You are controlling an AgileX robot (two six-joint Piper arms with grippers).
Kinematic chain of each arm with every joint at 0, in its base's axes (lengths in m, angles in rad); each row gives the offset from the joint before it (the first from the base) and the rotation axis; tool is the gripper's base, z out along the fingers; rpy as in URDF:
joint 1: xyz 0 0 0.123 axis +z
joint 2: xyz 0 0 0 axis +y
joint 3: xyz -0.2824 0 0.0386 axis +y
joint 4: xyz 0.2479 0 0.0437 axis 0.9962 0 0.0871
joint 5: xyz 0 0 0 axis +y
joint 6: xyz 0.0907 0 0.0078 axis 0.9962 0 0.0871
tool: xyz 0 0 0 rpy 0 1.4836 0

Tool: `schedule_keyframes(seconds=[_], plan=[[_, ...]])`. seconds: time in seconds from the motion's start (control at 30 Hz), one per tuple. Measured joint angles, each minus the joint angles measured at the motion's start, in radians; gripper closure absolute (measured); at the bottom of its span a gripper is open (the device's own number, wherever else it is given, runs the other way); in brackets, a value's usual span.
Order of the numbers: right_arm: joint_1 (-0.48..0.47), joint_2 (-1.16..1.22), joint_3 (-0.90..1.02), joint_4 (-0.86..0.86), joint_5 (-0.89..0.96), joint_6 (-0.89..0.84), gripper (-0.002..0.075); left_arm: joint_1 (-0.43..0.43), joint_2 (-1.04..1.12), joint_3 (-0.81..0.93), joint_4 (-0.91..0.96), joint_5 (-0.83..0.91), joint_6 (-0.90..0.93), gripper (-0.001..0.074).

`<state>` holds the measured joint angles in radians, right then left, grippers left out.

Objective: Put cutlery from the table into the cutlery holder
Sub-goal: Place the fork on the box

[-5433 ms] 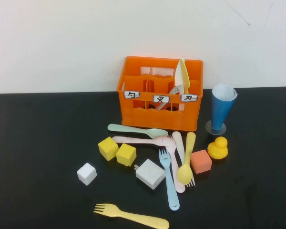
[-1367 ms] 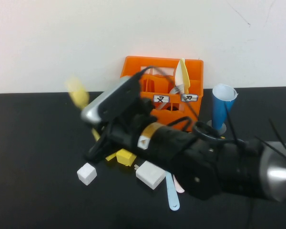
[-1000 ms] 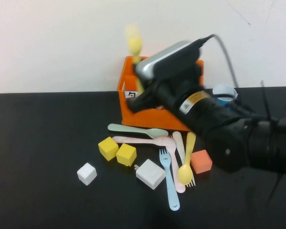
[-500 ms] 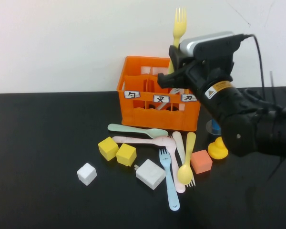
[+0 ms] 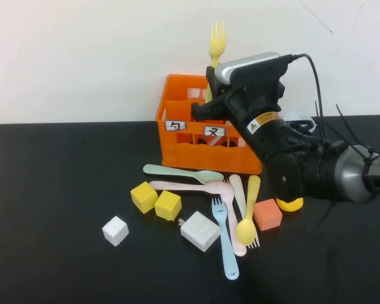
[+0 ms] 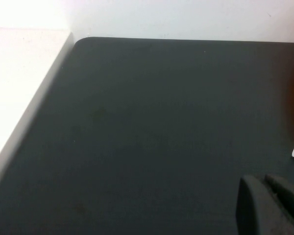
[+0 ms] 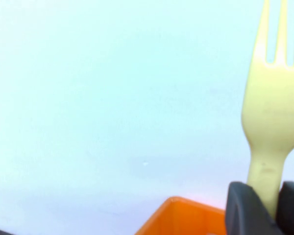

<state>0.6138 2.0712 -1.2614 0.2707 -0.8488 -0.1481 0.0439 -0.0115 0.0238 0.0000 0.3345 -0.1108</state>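
My right gripper [image 5: 210, 77] is shut on the handle of a yellow fork [image 5: 217, 42] and holds it upright, tines up, over the back middle of the orange cutlery holder [image 5: 177, 142]. In the right wrist view the fork [image 7: 272, 112] rises from between the gripper [image 7: 267, 200] fingers, above the holder's rim [image 7: 181, 215]. More cutlery lies on the table [image 5: 50, 190] in front of the holder: a mint spoon [image 5: 177, 171], a pink spoon [image 5: 187, 186], a blue fork [image 5: 225, 244] and a yellow spoon [image 5: 247, 218]. My left gripper [image 6: 265, 196] is shut over bare table, far from these.
Two yellow cubes [image 5: 144, 197] [image 5: 168, 204], a white cube [image 5: 115, 230], a white block [image 5: 199, 230] and an orange cube [image 5: 266, 214] lie among the cutlery. A yellow duck [image 5: 290, 204] and the blue cup [image 5: 293, 116] are mostly hidden behind the right arm.
The right gripper has carried the yellow fork to the left and slightly down, from over the holder's right side to over its middle. The cutlery on the table has not moved.
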Motion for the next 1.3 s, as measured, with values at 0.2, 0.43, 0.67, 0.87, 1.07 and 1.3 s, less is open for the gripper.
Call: schedule_keyframes(seconds=[0.2,0.43,0.67,0.87,1.07,1.3], plan=[[0.0,0.017,-0.004,-0.002,0.0,0.0,0.0608,0.0,0.0,0.0,0.0,0.0,0.0,0.0736],[0.0,0.017,-0.004,-0.006,0.0,-0.006,0.0608,0.0,0.0,0.0,0.0,0.0,0.0,0.0736],[0.0,0.017,-0.004,-0.008,0.0,-0.046,0.0608,0.0,0.0,0.0,0.0,0.0,0.0,0.0736],[0.0,0.017,-0.004,-0.008,0.003,-0.058,0.0608,0.0,0.0,0.0,0.0,0.0,0.0,0.0736],[0.0,0.017,-0.004,-0.008,0.03,-0.073,0.0554,0.0,0.0,0.0,0.0,0.0,0.002,0.0736],[0.0,0.017,-0.006,-0.008,0.032,-0.076,0.0463,0.0,0.0,0.0,0.0,0.0,0.002,0.0736]])
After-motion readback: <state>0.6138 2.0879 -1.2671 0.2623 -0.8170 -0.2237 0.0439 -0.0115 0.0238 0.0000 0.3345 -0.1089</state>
